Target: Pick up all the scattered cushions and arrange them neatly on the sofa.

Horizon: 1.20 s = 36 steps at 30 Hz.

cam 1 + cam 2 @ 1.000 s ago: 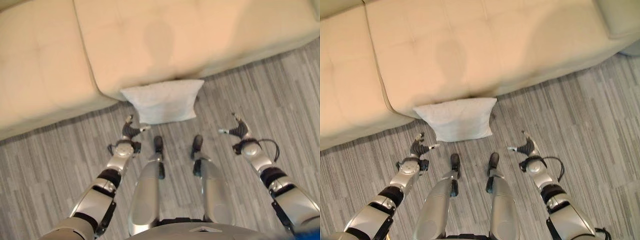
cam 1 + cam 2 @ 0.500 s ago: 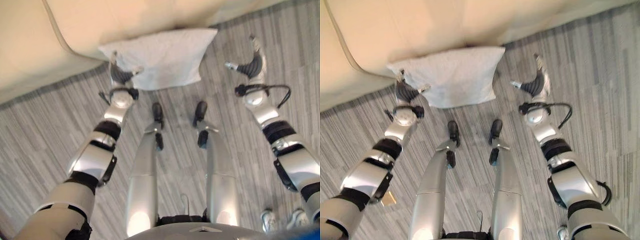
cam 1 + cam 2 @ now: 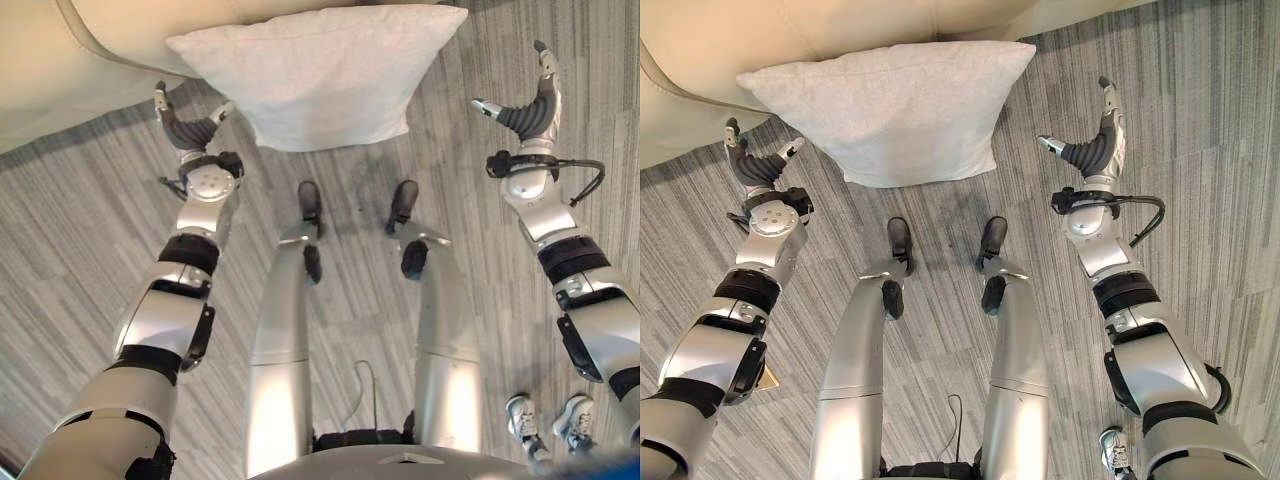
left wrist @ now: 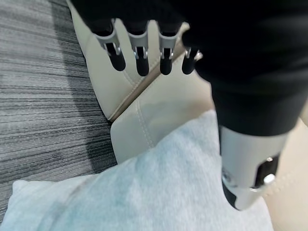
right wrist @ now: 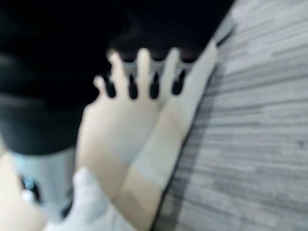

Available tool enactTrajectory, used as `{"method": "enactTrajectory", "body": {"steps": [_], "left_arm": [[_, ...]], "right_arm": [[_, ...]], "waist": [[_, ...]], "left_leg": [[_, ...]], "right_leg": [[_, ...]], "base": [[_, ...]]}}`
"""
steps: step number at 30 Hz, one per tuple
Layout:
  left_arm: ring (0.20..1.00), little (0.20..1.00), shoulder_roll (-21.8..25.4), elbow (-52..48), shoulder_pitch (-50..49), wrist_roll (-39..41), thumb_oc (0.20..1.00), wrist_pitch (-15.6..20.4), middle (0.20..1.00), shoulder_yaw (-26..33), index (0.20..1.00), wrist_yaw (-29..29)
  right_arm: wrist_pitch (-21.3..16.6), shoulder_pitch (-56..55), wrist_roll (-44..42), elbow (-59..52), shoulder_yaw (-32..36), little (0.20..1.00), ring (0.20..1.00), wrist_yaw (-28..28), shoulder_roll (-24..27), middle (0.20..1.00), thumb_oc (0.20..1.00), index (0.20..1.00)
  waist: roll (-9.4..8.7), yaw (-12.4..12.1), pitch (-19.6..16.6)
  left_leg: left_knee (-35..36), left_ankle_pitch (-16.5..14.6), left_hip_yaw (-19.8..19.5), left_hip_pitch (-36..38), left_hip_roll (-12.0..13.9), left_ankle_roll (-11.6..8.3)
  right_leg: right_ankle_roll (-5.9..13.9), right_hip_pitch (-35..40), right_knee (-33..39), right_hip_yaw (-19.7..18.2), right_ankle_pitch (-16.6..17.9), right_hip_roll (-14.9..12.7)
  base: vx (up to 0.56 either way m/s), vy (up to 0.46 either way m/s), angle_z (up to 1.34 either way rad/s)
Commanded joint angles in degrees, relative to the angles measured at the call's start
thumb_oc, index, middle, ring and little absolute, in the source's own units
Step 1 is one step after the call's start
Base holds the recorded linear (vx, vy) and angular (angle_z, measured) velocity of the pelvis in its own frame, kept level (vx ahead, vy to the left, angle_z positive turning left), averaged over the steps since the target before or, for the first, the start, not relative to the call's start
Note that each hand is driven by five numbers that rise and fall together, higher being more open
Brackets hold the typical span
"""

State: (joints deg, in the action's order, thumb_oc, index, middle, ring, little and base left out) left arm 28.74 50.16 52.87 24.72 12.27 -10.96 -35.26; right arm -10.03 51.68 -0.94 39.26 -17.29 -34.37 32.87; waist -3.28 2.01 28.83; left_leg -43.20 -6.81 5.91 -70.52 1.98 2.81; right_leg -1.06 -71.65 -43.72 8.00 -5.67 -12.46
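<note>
— Head view?
— I see the pale grey square fabric cushion [image 3: 318, 75] on the floor against the cream leather sofa [image 3: 60, 65]; left hand [image 3: 185, 128] and right hand [image 3: 528, 110] flank it, both released.
— Left wrist view?
— Straight fingers [image 4: 139, 57] above the cushion, apart.

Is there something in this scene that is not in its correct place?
Yes. The pale grey square fabric cushion lies on the grey striped floor, against the front of the cream leather sofa, not on its seat. The open left hand and open right hand flank it without touching.
</note>
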Motion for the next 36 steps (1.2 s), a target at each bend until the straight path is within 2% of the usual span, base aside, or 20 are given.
{"method": "enactTrajectory", "body": {"steps": [1, 9, 16, 25, 28, 36], "left_arm": [[1.0, 1.0, 1.0, -0.5, -2.9, 2.1, 1.0, 3.8, 1.0, -0.8, 1.0, 3.3], [1.0, 1.0, 2.4, 0.8, 2.1, 3.6, 1.0, 4.0, 1.0, -3.6, 1.0, 5.5], [1.0, 1.0, 3.3, 3.9, 6.3, 2.3, 1.0, 2.9, 1.0, -4.8, 1.0, 3.7], [1.0, 1.0, -0.4, 1.1, 9.0, 6.6, 1.0, 4.3, 1.0, -7.0, 1.0, 5.5], [1.0, 1.0, -2.7, -1.4, 10.4, 7.6, 1.0, 4.8, 1.0, -9.2, 1.0, 6.1], [1.0, 1.0, -4.7, -2.9, 13.5, 7.7, 1.0, 5.0, 1.0, -12.4, 1.0, 6.8]], "right_arm": [[-3.0, -5.1, 0.7, -2.9, 0.4, 1.0, 1.0, -0.2, 2.3, 1.0, 1.0, 1.0], [-2.4, -2.4, 0.5, -2.2, -1.3, 1.0, 1.0, 0.8, 3.3, 1.0, 1.0, 1.0], [-3.0, -1.5, -0.3, -2.9, -1.7, 1.0, 1.0, 0.9, 3.2, 1.0, 1.0, 1.0], [-3.1, 1.6, -6.0, 2.3, -4.3, 1.0, 1.0, 4.5, 2.2, 1.0, 1.0, 1.0], [-3.3, 6.7, -9.5, 6.7, -7.3, 1.0, 1.0, 5.2, 1.7, 1.0, 1.0, 1.0], [-2.2, 15.2, -11.4, 12.8, -11.7, 1.0, 1.0, 5.3, 1.8, 1.0, 1.0, 1.0]], "waist": [[0.7, -0.4, -8.4], [0.4, 0.3, -8.7], [-0.28, 1.1, -8.5], [0.19, 0.8, -8.9], [0.84, -0.2, -8.7], [2.05, -1.1, -8.0]], "left_leg": [[0.7, -5.5, -6.6, -2.5, -1.5, -2.56], [-1.9, -6.5, -6.4, -7.0, -1.8, -2.03], [-3.5, -6.7, -6.5, -10.4, -2.0, -1.69], [-4.2, -6.6, -6.4, -12.6, -2.8, -1.42], [-4.4, -6.4, -6.3, -13.8, -3.1, -1.34], [-4.6, -5.4, -6.0, -16.6, -3.7, -1.48]], "right_leg": [[5.91, 1.6, -1.0, -3.4, -7.1, 0.2], [6.74, -2.6, -3.0, -4.1, -7.0, -0.3], [7.19, -5.8, -3.8, -4.3, -6.3, 0.1], [7.0, -9.2, -5.5, -5.2, -6.6, 0.3], [6.85, -11.1, -6.8, -5.5, -7.0, 0.0], [6.8, -14.4, -9.1, -6.0, -7.4, -0.3]], "base": [[0.03, 0.04, 0.01], [0.03, 0.06, -0.03], [0.02, 0.051, -0.04], [0.01, 0.009, -0.03], [0.0, 0.0, 0.0], [0.01, -0.01, 0.03]]}}
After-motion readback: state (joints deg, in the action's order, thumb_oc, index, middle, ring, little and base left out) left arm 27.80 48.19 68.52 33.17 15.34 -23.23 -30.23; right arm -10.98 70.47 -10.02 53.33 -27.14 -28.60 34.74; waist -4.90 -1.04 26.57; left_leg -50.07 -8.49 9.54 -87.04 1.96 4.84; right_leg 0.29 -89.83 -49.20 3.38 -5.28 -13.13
